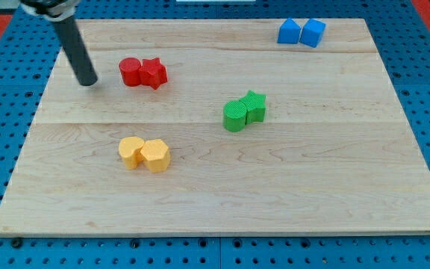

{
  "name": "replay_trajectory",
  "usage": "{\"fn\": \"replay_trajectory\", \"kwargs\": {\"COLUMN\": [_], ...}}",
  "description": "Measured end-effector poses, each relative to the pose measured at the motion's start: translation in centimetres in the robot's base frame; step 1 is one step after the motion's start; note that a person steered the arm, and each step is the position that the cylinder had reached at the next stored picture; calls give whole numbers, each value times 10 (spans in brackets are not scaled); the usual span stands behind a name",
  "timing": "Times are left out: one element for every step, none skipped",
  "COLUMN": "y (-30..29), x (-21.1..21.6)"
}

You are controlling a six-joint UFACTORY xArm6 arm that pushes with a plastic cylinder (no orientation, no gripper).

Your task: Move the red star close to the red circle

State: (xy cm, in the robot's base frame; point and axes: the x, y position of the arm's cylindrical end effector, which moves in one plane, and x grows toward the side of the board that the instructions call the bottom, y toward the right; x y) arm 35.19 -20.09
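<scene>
The red star (155,73) lies on the wooden board in the view's upper left, touching the red circle (131,71) on the circle's right side. My tip (88,81) rests on the board to the left of the red circle, a short gap away, touching neither block. The dark rod slants up toward the view's top left.
A green circle (234,116) and a green star (254,106) sit together at the centre. Two yellow blocks (144,153) sit touching at the lower left. Two blue blocks (301,32) sit at the top right. The board's edge (215,233) runs along the bottom.
</scene>
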Motion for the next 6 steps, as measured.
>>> {"fn": "replay_trajectory", "kwargs": {"y": [82,174,212,153,153,56], "x": [1,-18,-56,-17,59,12]}}
